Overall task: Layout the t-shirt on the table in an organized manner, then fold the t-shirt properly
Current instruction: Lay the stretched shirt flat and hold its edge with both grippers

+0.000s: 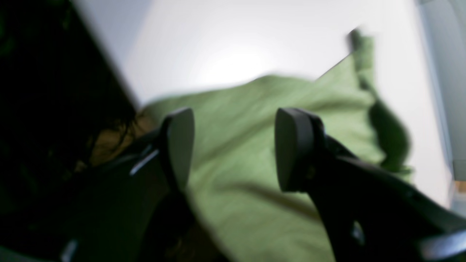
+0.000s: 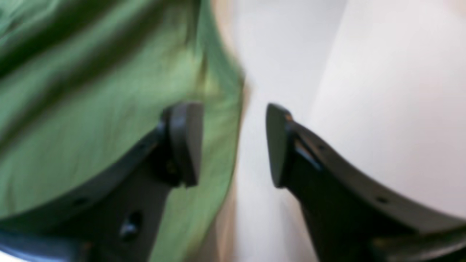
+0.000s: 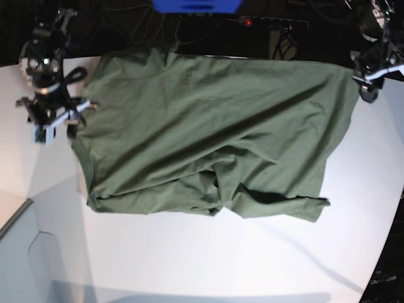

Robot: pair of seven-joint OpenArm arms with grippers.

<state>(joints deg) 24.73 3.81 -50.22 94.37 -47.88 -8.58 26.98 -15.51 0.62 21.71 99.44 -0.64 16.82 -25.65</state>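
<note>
The t-shirt [image 3: 208, 139] lies spread over the far half of the table [image 3: 208, 259], broad and mostly flat, with loose folds bunched along its near edge and one corner turned under at the near right. Both arms stand at its far corners, well apart, which suits pulling the cloth wide to lay it out. The left hand [image 1: 233, 149], at the right of the base view, has its jaws well apart above green cloth and nothing is between its pads. The right hand [image 2: 233, 145], at the left of that view, is also open and empty, straddling the shirt's edge where cloth meets white table. Judging by this, the spreading step is about finished and the rumpled near edge needs smoothing before any fold.
</note>
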